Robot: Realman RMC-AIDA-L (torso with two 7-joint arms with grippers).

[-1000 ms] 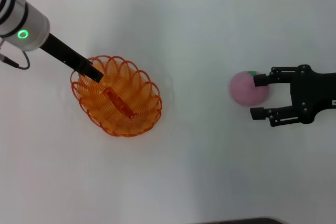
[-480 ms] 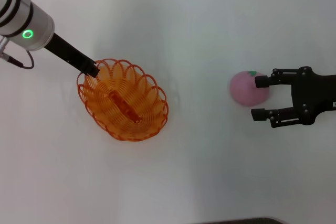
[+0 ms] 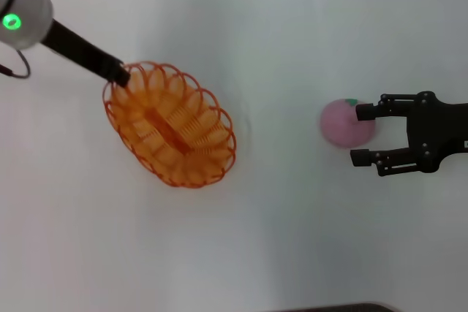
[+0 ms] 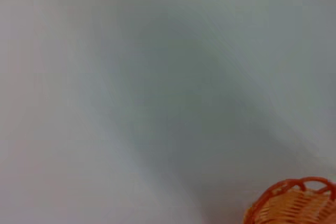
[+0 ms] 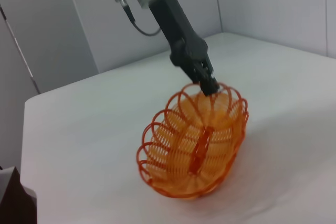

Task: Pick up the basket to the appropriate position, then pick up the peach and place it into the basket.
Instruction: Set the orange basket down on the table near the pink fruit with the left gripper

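The orange wire basket (image 3: 171, 125) is held by its far-left rim in my left gripper (image 3: 117, 75), which is shut on it. In the right wrist view the basket (image 5: 194, 142) hangs tilted, its gripped end raised off the white table. A bit of its rim shows in the left wrist view (image 4: 294, 203). The pink peach (image 3: 344, 123) sits on the table at the right. My right gripper (image 3: 360, 135) is open, with its fingertips on either side of the peach's right side.
The white table (image 3: 278, 239) spreads around both things. Grey wall panels (image 5: 79, 19) stand behind the table's far edge in the right wrist view.
My left arm has moved up, tilting and lifting the basket by its rim. The basket has risen slightly. The right gripper and peach have stayed still.
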